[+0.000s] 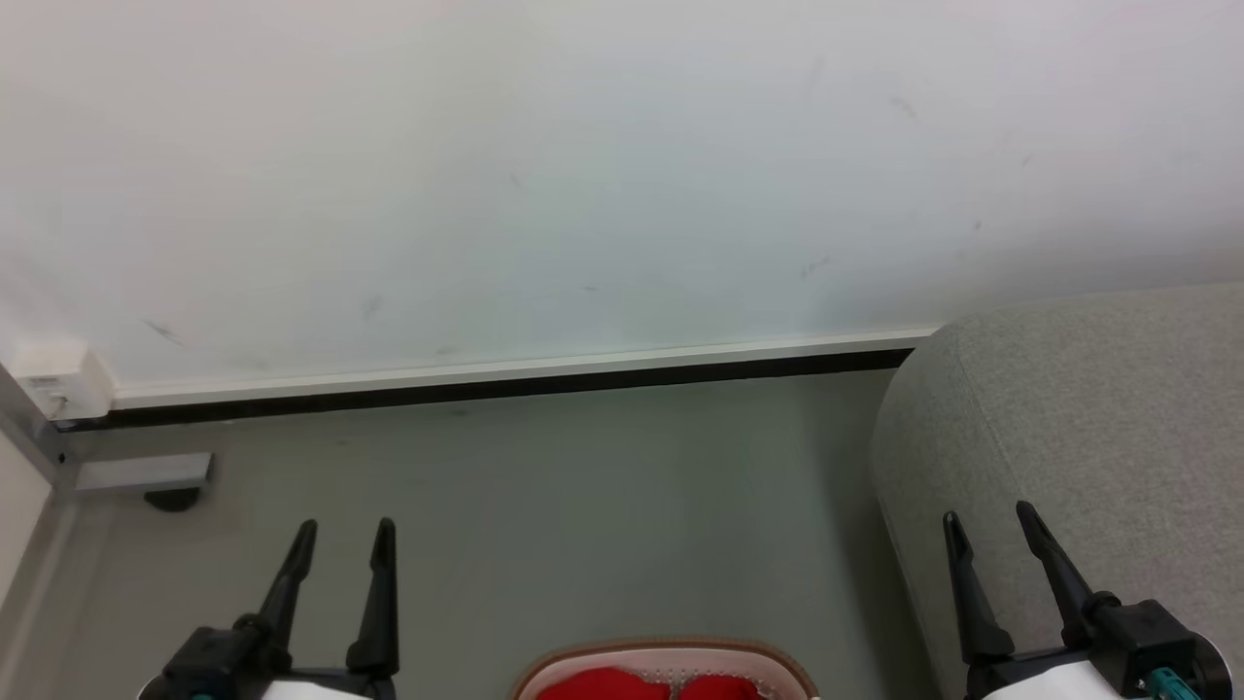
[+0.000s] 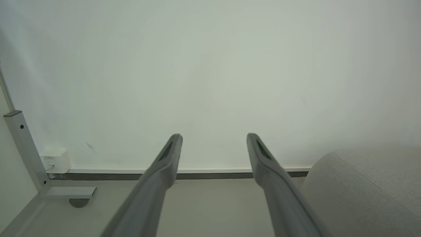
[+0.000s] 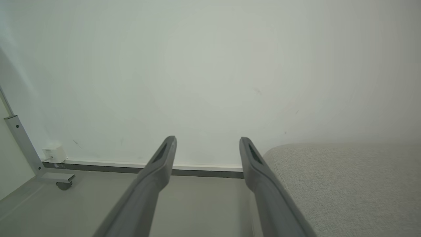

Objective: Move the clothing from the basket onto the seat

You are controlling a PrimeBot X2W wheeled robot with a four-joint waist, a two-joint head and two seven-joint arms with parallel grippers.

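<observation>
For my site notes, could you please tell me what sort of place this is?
Likely a plain indoor room, perhaps a lounge corner: white wall, skirting board, grey floor and a seat.

A: Where is open room found?
B: Bare floor (image 1: 583,506) is seen between the basket (image 1: 671,647) and the wall (image 1: 583,175).
A: What is blocked?
B: The right is closed off by the seat (image 1: 1088,428); a metal frame foot (image 1: 141,473) is set at far left.
</observation>
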